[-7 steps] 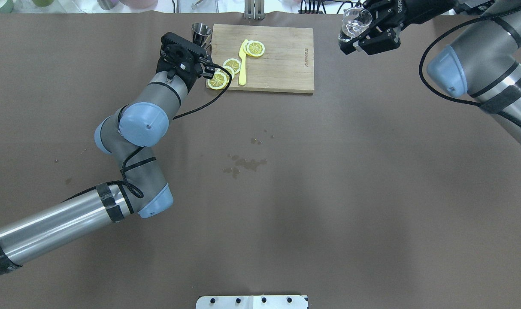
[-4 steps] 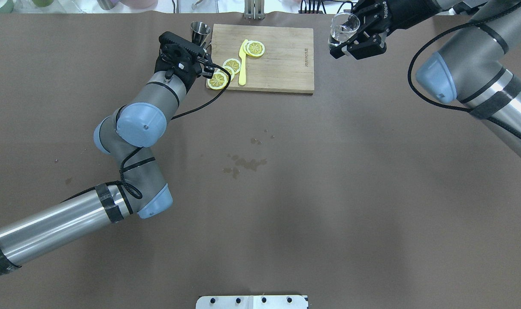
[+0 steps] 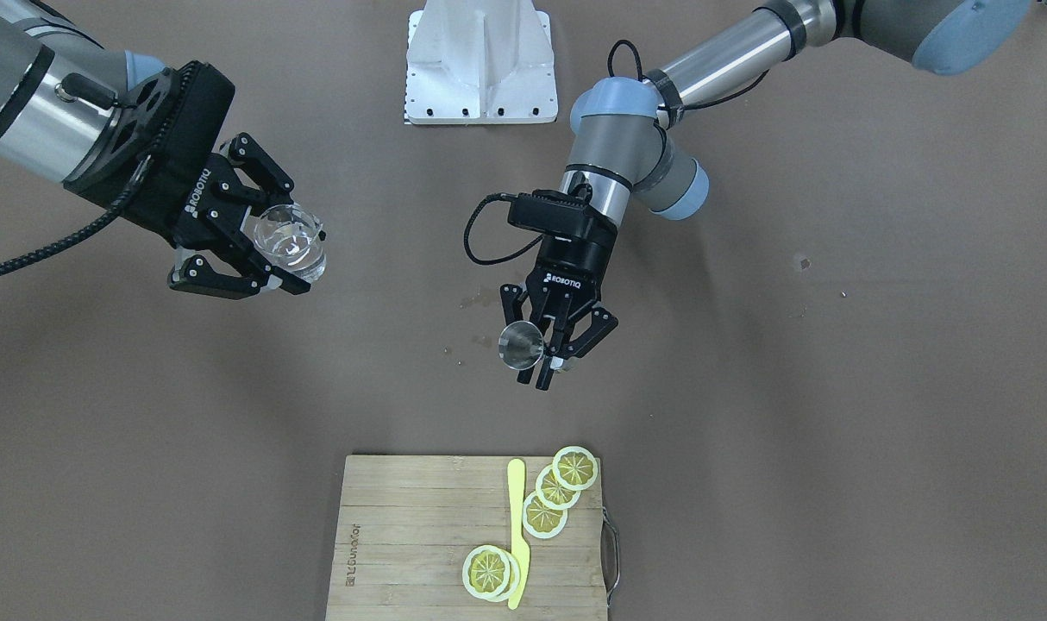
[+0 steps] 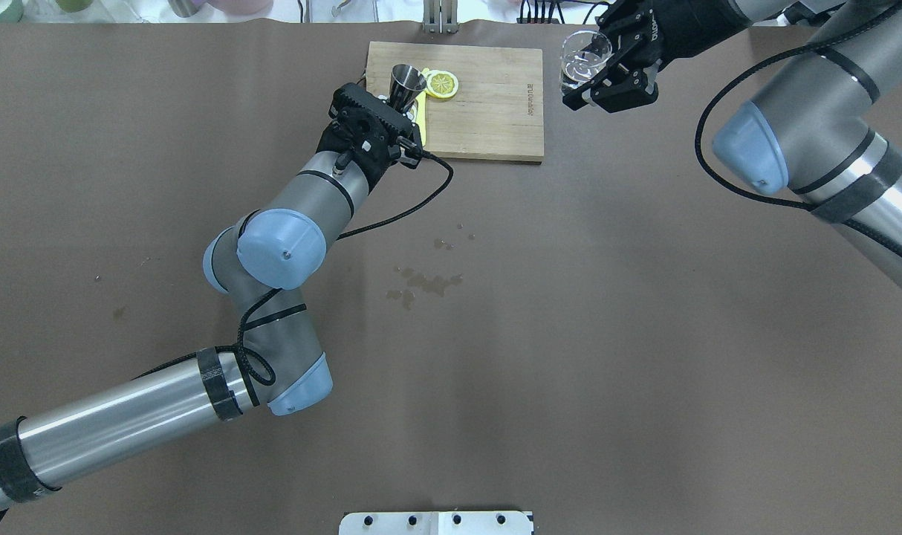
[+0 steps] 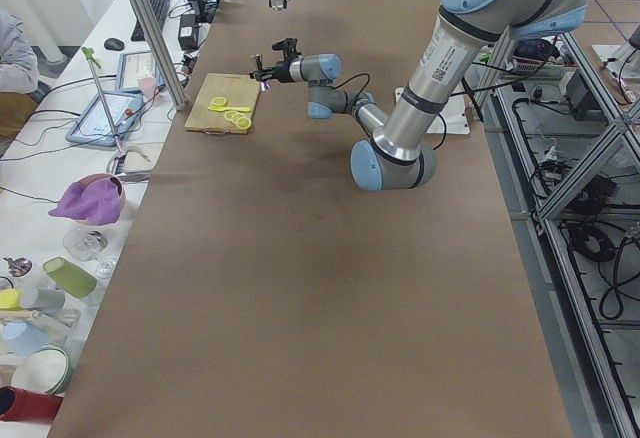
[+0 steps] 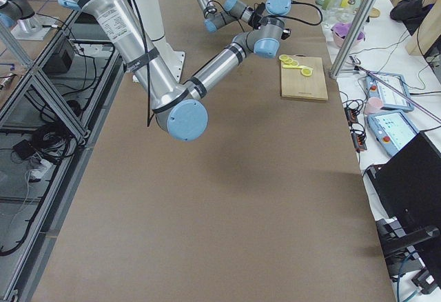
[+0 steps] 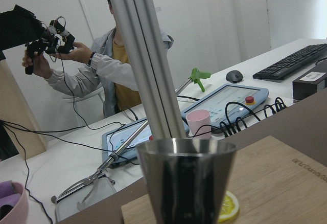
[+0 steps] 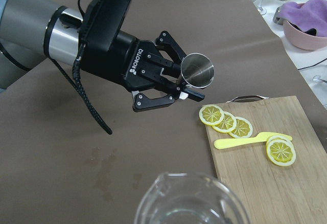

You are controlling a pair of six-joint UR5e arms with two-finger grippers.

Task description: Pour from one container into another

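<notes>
A small metal cup (image 3: 519, 345) hangs tilted above the table with my left gripper (image 3: 536, 354) shut on it. In the overhead view this cup (image 4: 406, 77) stands over the near left part of the wooden board, just beyond my left gripper (image 4: 405, 104). A clear glass beaker (image 3: 289, 240) with a little clear liquid sits in my right gripper (image 3: 304, 259), which is shut on it and held in the air. The beaker (image 4: 583, 53) is off the board's right end, well apart from the cup. The right wrist view shows the beaker's rim (image 8: 191, 203) close up and the metal cup (image 8: 198, 70) beyond it.
A wooden cutting board (image 4: 488, 111) lies at the table's far side with lemon slices (image 3: 558, 487) and a yellow knife (image 3: 517, 535). Wet spots (image 4: 425, 282) mark the brown table's middle. A person (image 7: 110, 75), tablets and cables are beyond the far edge.
The metal cup has left its place in the air by the board's left corner and hangs in my left gripper, carried right over the board. My right gripper with the beaker has shifted slightly left.
</notes>
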